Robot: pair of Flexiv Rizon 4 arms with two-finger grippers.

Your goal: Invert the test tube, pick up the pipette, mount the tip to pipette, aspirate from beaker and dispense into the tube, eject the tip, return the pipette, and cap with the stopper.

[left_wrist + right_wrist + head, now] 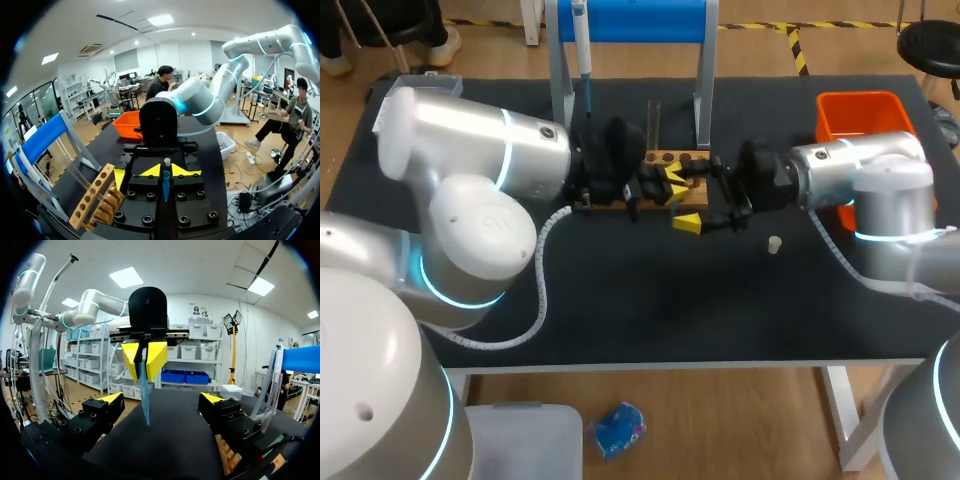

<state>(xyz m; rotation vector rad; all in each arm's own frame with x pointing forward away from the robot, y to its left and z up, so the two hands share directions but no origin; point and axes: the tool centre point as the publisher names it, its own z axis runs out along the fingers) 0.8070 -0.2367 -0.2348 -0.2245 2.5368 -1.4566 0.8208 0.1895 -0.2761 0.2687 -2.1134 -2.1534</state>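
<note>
Orange bin (842, 112), blue stand (630, 20), black table (670, 300), bluish pipette tip (144, 392), tan wooden rack (92, 195).

Bright light from ceiling panels (126, 276), glare on the left arm (460, 130), soft shadows on the table (650, 300)

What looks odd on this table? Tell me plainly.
The left gripper is shut on a bare blue tip while the pipette hangs on its stand. A small white stopper lies loose on the mat, apart from the rack.
</note>
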